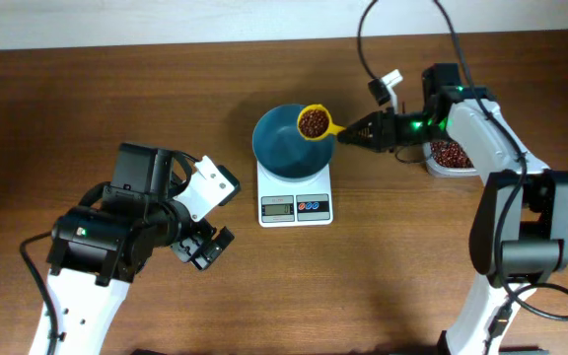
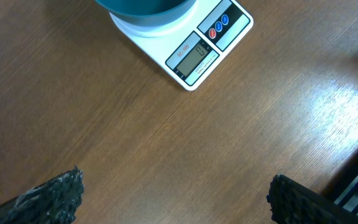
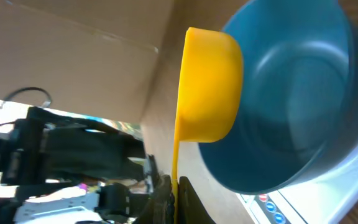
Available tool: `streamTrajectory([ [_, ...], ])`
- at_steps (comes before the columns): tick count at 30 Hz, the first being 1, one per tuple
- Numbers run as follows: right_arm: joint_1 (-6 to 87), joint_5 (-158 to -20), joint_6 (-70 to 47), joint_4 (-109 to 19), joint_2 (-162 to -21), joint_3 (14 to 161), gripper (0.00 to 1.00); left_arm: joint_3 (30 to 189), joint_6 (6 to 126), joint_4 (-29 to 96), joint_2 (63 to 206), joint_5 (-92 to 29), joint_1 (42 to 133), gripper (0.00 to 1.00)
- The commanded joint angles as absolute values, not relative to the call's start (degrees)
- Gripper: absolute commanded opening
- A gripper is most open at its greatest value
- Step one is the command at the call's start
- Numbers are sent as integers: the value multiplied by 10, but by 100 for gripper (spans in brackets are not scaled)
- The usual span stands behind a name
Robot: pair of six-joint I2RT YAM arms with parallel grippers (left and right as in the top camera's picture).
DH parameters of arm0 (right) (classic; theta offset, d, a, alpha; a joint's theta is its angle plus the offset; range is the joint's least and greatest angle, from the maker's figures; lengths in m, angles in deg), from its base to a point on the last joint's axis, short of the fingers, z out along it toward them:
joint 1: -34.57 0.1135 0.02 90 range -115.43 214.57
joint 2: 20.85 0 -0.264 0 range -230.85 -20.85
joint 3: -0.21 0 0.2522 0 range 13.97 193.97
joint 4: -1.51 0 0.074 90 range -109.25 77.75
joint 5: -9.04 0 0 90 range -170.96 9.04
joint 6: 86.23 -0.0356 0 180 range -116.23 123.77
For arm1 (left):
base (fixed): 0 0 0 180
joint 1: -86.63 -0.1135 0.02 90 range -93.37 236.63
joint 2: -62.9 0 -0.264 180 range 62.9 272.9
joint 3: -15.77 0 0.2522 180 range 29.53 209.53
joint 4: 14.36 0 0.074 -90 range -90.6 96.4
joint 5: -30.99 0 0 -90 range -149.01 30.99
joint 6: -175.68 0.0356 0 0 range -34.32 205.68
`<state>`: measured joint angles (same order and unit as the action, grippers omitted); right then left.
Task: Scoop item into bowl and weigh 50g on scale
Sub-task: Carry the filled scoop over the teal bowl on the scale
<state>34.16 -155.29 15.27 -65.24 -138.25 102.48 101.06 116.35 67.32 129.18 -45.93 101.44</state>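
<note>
A teal-blue bowl point(image 1: 290, 141) stands on the white scale point(image 1: 295, 197) at the table's middle. My right gripper point(image 1: 346, 132) is shut on the handle of a yellow scoop point(image 1: 315, 123) full of red-brown beans point(image 1: 313, 122), held over the bowl's right rim. From the right wrist the scoop point(image 3: 209, 87) hangs beside the bowl point(image 3: 297, 99), whose inside looks empty, and the jaws pinch its thin handle. My left gripper point(image 1: 205, 248) stands open over bare wood left of the scale point(image 2: 188, 46), fingertips point(image 2: 55, 196) wide apart.
A clear plastic tub point(image 1: 452, 156) holding more beans sits at the right, under my right arm. The left arm's bulk fills the near left of the table. Bare wood lies in front of the scale.
</note>
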Motion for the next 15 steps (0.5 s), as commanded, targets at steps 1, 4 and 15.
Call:
streamTrajectory([
  [1,356,-1483,153,-646,-1385,1036,4,1021,1174,672,1296,-459,1011,99],
  [4,360,-1466,153,-635,-1385,1036,4,1021,1174,672,1296,-459,1011,99],
  [15,389,-1428,154,-631,-1385,1084,4,1021,1174,672,1296,-459,1011,99],
])
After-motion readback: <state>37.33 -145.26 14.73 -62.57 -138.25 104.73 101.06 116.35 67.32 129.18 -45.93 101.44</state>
